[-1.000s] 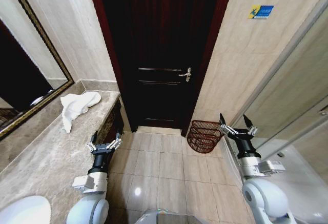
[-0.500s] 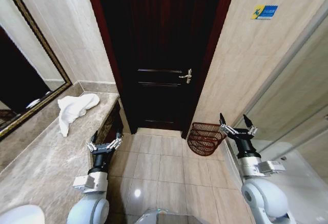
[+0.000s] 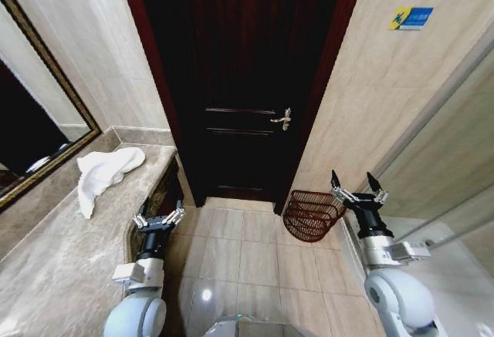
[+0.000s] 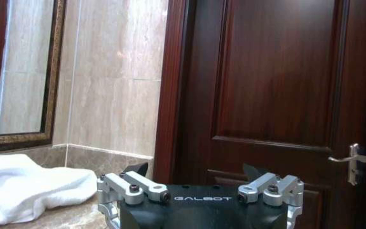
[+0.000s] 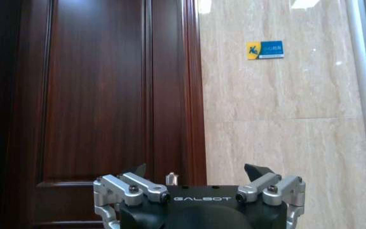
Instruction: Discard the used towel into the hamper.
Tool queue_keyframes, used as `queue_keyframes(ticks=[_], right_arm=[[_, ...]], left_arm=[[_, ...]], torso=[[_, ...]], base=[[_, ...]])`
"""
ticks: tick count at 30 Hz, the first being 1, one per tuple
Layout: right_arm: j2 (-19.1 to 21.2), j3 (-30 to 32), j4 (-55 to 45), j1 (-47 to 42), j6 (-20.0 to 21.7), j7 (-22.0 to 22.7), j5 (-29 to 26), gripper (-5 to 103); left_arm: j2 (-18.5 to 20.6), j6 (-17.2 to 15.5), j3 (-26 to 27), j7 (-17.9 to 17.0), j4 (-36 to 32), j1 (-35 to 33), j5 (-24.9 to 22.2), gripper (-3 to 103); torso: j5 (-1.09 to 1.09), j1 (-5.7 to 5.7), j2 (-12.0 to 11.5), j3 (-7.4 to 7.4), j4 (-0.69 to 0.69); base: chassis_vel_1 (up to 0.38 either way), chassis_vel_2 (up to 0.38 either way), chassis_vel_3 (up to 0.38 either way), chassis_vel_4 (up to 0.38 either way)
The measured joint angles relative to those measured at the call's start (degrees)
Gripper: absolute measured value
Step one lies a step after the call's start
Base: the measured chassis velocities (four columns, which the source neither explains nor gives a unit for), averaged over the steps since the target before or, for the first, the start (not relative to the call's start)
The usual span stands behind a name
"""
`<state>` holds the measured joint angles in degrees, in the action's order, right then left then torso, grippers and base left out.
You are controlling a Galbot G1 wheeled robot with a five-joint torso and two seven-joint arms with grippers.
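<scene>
The used towel [image 3: 102, 173], white and crumpled, lies on the marble counter [image 3: 54, 252] at the left, near the wall corner; it also shows as the towel [image 4: 24, 191] in the left wrist view. The hamper [image 3: 311, 215], a dark red-brown ribbed basket, stands tilted on the floor by the wall right of the door. My left gripper [image 3: 157, 218] is held up open beside the counter edge, short of the towel. My right gripper [image 3: 357, 185] is open too, raised just right of the hamper, holding nothing.
A dark wooden door [image 3: 239, 82] with a metal handle [image 3: 282, 119] closes the far end. A framed mirror [image 3: 31, 136] hangs over the counter. Beige floor tiles [image 3: 239, 260] lie open between counter and right wall; a glass partition [image 3: 448, 160] runs along the right.
The whole picture has shifted: the camera has moved, so the door looms larger and towel and hamper sit lower and more to the sides. Both grippers hold the same pose.
</scene>
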<state>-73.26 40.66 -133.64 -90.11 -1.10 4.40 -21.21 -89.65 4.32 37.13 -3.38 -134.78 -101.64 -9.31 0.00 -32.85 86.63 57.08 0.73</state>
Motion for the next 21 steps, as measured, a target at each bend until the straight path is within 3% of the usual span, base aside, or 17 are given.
queue_keyframes(ticks=[11, 12, 21], right_arm=[[0.22, 0.07, 0.0, 0.1, -0.17, 0.04, -0.34, 100], [0.23, 0.07, 0.0, 0.1, -0.17, 0.04, -0.37, 100], [0.23, 0.05, 0.19, 0.14, -0.34, -0.01, -0.42, 100]], left_arm=[[-0.06, 0.03, 0.14, -0.17, -0.07, 0.0, -0.32, 100], [-0.12, 0.07, 0.14, -0.18, -0.07, 0.0, -0.31, 96], [-0.19, 0.98, 0.27, -0.18, 0.1, 0.08, -0.37, 100]], torso=[[0.01, -0.01, 0.0, 0.0, 0.01], [0.0, 0.0, 0.0, 0.0, 0.01], [0.0, 0.0, 0.0, 0.0, 0.0]], base=[[-0.118, 0.123, 0.129, -0.119], [-0.127, 0.146, 0.142, -0.133], [-0.133, 0.138, 0.148, -0.138]])
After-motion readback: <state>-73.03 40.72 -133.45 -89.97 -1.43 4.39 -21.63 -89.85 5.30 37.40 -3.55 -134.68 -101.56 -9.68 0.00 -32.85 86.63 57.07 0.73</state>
